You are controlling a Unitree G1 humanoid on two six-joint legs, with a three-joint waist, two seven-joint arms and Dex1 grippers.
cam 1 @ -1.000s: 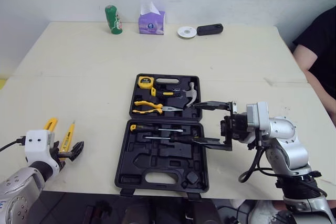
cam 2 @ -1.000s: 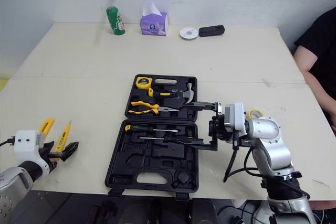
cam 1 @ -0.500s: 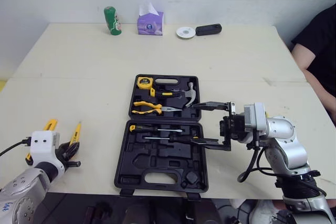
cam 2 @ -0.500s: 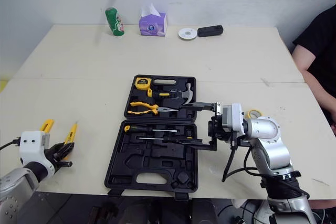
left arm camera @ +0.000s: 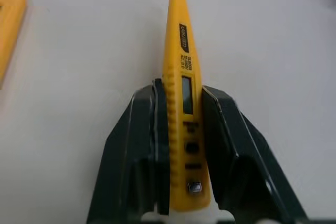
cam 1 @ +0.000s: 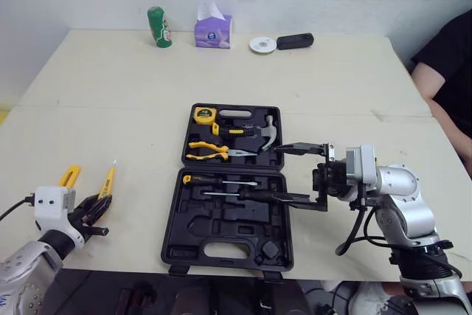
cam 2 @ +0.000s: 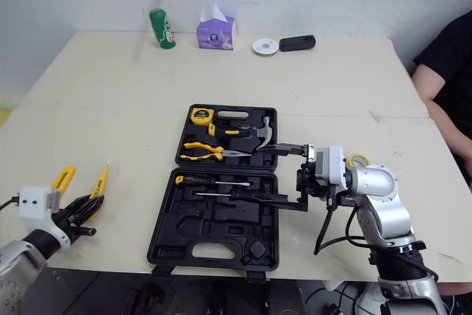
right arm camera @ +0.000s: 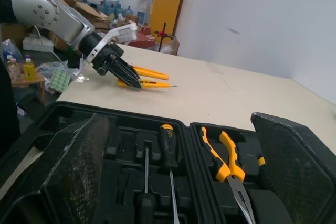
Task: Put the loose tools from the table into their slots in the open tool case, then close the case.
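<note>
The open black tool case (cam 1: 221, 245) lies at the table's centre, holding a tape measure (cam 1: 204, 115), a hammer (cam 1: 254, 132), pliers (cam 1: 210, 151) and two screwdrivers (cam 1: 219, 180). Near the front left edge of the table, my left gripper (cam 1: 97, 210) is shut on a yellow tester pen (left arm camera: 181, 72), whose tip points away from me. A second yellow tool (cam 1: 68, 175) lies just left of the pen. My right gripper (cam 1: 273, 173) stands open over the case's right side, nothing between its fingers (right arm camera: 79, 166).
Along the far edge stand a green can (cam 1: 159, 27), a tissue box (cam 1: 213, 31), a white disc (cam 1: 262, 45) and a black device (cam 1: 295, 40). A yellow ring (cam 2: 358, 160) lies by my right arm. A person's arm (cam 1: 442, 86) is at the right.
My left gripper, open around the yellow tester pen a second ago, has shut on it. The right gripper has stayed where it was.
</note>
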